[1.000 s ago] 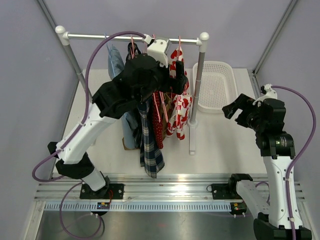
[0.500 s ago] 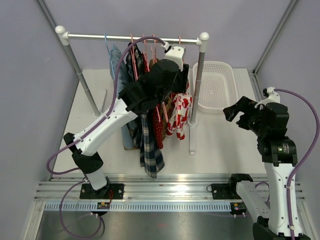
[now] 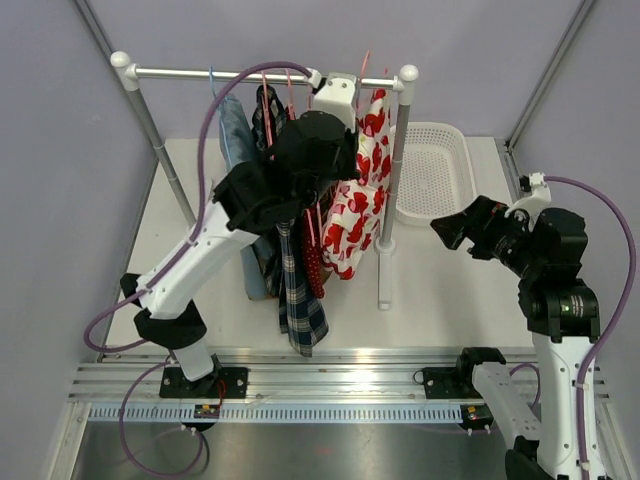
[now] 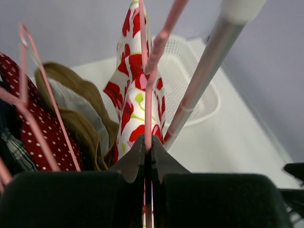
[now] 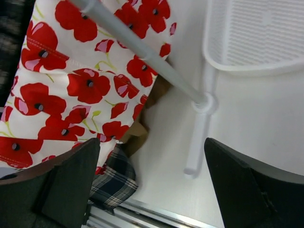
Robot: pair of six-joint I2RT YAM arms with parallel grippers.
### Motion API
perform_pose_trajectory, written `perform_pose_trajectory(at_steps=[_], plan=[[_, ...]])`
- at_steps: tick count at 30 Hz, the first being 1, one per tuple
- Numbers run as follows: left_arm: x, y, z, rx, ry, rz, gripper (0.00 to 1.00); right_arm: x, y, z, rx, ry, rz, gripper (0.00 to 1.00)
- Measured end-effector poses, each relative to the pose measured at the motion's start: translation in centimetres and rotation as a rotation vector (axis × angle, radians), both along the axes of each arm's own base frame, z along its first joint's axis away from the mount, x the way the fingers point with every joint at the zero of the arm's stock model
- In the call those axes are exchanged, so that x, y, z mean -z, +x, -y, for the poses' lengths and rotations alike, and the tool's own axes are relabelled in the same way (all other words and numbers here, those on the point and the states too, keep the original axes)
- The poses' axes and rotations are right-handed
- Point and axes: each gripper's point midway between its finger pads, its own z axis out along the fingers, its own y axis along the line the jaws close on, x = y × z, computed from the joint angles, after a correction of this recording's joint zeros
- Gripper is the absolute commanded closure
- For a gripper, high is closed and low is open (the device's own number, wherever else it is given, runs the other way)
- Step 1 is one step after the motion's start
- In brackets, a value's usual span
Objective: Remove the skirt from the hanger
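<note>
White bench [image 3: 450,290], rail [image 3: 230,73] above. Left claw [image 4: 148,156] clamps the pink hanger [image 4: 148,104] of the skirt [image 3: 350,220]; right claw [image 5: 152,161] gapes. Best lift it clear of the rail first.

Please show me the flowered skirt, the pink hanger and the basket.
White skirt with red flowers [image 5: 71,80]: right wrist view, cloth middle.
Pink wire hanger [image 4: 148,109]: left wrist view, straight wire part.
White mesh basket [image 3: 430,175]: top view, bare bottom.

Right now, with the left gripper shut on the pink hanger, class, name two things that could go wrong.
The pink hanger is a thin wire in the left gripper, so it may twist or slip. The poppy skirt hangs close beside the rack post and could snag on it.
</note>
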Motion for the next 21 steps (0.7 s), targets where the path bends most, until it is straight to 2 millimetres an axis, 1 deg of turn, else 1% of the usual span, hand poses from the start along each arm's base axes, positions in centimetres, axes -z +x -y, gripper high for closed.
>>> perform_pose_trajectory(at_steps=[2,4,7,10,13,16,19,21], plan=[[-2.9,-1.1,-0.7,0.000,-0.045,0.041,1.00,-1.6,0.1,-1.9,-0.111,0.051,0.033,0.01],[-5.6,-2.5,-1.8,0.004,-0.096,0.082,1.00,-4.0,0.3,-3.8,-0.223,0.111,0.087,0.01],[-7.9,-4.8,-4.1,0.017,-0.134,0.111,1.00,-7.3,0.4,-5.5,-0.337,0.164,0.175,0.01],[-9.4,-6.0,-5.9,0.018,-0.176,0.129,1.00,-9.4,0.3,-7.0,-0.435,0.203,0.230,0.01],[-9.5,-6.7,-6.6,0.021,-0.191,0.130,1.00,-10.4,0.0,-9.3,-0.537,0.221,0.245,0.01],[-8.9,-7.0,-6.1,0.034,-0.185,0.119,1.00,-10.8,-0.9,-12.8,-0.661,0.230,0.238,0.01],[-8.1,-6.9,-5.5,0.037,-0.171,0.105,1.00,-10.1,-2.1,-17.1,-0.782,0.228,0.204,0.01],[-7.8,-6.8,-5.3,0.036,-0.165,0.099,1.00,-9.2,-2.6,-19.2,-0.825,0.219,0.177,0.00]])
